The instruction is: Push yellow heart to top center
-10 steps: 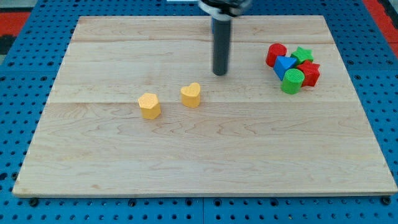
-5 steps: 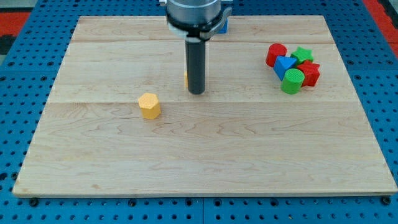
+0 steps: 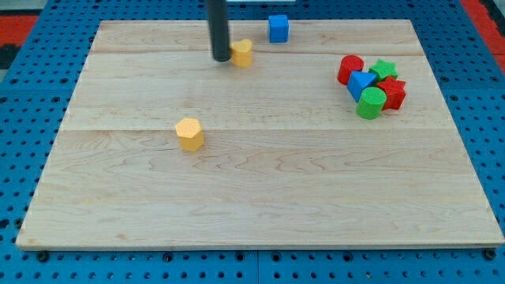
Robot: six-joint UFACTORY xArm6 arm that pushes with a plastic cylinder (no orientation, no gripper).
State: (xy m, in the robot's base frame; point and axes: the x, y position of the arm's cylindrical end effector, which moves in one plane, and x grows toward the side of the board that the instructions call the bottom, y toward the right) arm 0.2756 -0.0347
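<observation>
My tip point(image 3: 220, 59) stands just left of the yellow heart block point(image 3: 243, 53), near the wooden board's point(image 3: 260, 189) top edge. A blue square block point(image 3: 278, 28) sits close by on the heart's upper right, crowding that side. A tight cluster of red, blue and green blocks point(image 3: 371, 81) blocks the view's right. A yellow hexagonal block point(image 3: 189, 133) stands alone mid-left, with open board around it.

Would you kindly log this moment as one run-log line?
my tip: touching yellow heart's left side | yellow heart: top centre | blue cube: upper right of heart
</observation>
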